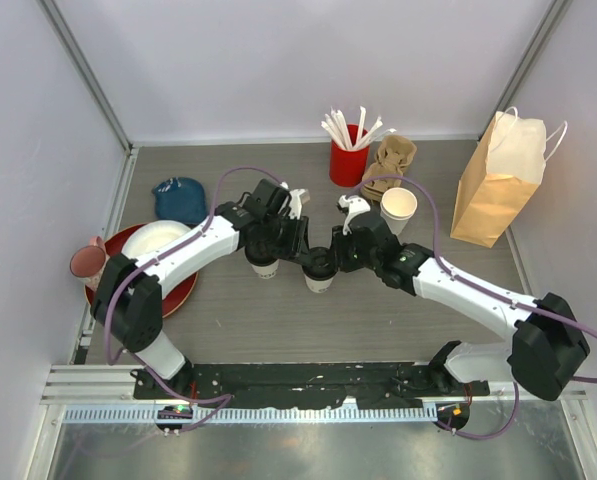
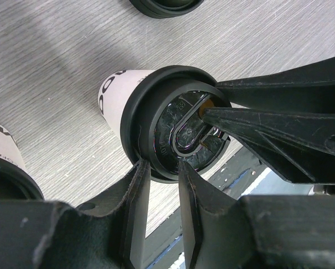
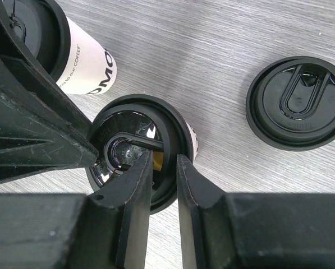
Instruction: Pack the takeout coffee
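Left wrist: white printed cup (image 2: 115,92), glossy black sip lid (image 2: 161,120).

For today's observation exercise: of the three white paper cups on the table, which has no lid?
The cup between the red holder and the paper bag; the other two cups wear black lids.

On the desk (image 1: 378,320), the left lidded cup (image 1: 264,264) stands just beside the right lidded cup (image 1: 319,281); bag (image 1: 493,190) far right, plate (image 1: 183,290) left.
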### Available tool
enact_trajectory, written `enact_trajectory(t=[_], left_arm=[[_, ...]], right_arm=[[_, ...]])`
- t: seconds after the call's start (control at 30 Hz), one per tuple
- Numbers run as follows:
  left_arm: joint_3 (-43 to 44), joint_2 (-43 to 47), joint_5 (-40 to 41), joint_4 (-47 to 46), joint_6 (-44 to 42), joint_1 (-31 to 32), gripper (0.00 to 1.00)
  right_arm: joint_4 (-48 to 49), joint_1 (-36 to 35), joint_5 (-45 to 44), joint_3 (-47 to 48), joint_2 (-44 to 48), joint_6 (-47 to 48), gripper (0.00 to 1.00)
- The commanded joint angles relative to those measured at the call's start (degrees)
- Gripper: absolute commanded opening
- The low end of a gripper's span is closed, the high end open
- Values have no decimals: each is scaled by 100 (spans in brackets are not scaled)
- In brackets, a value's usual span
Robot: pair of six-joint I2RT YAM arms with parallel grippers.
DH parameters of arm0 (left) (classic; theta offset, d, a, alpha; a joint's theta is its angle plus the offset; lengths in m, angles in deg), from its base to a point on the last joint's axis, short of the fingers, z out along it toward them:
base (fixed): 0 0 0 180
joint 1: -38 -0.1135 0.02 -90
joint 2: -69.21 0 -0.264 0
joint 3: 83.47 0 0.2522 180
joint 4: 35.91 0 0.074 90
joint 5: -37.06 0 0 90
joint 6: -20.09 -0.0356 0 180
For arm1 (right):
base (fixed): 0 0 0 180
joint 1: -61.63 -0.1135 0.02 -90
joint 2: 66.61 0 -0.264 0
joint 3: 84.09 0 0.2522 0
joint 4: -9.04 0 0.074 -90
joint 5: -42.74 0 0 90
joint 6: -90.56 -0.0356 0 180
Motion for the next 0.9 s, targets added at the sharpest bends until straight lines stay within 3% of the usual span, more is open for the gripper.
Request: enact_trajectory(t=[0.0, 0.4, 0.53, 0.73, 0.87], left_arm=[[-378, -270, 20, 170, 12, 63, 32], [-889, -402, 177, -15, 21, 98, 31], [-513, -446, 318, 221, -111, 98, 30], [499, -314, 371, 644, -480, 107, 32], [693, -191, 318, 872, -656, 107, 34]], right_arm=[[-106, -67, 136, -536, -24, -267, 25], [27, -375, -330, -1196, 28, -812, 22], [-43, -375, -391, -1197, 63, -777, 22], [-333, -384, -313, -407, 81, -190, 32], [-342, -340, -321, -11, 2, 223, 34]])
